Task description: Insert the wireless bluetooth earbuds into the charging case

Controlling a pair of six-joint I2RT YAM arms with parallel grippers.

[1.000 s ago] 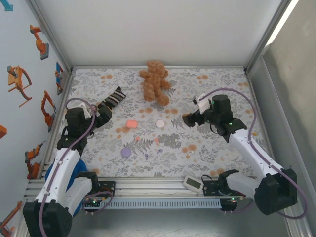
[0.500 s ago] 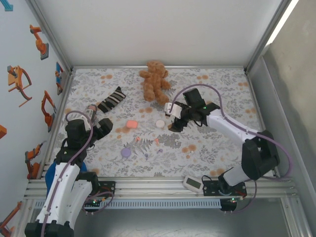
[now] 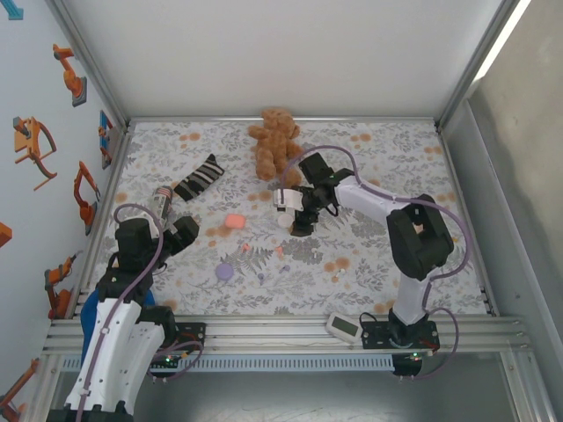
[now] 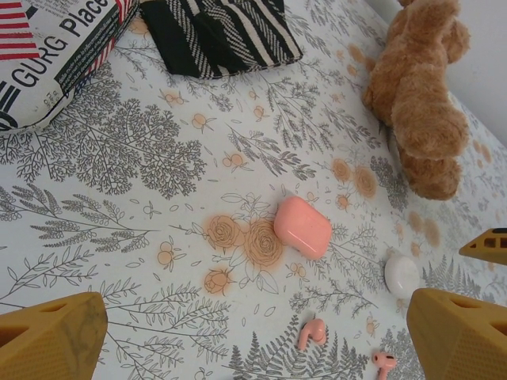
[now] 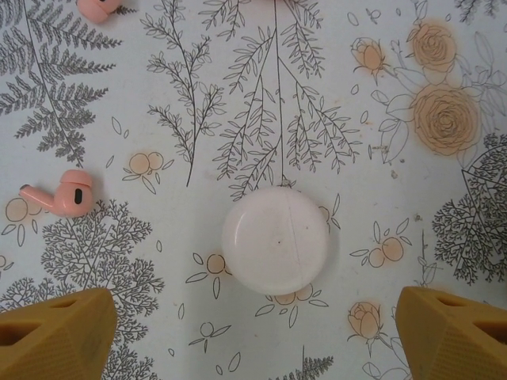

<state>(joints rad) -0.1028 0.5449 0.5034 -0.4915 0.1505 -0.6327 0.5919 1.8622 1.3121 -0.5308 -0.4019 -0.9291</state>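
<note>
Approach step: right tool [image 5: 253,336], jaws apart, hovers over the closed white case [image 5: 275,240]; pink earbud [image 5: 59,196] at its 9 o'clock. Next, likely: grip the case.

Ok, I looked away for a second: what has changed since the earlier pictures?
The right gripper swung in from the right side to the middle and now hangs open over the white case. The left gripper drew back slightly toward the near edge, also open. Nothing was grasped or released. The pink case, lilac case, teddy bear and sock stayed put.
</note>
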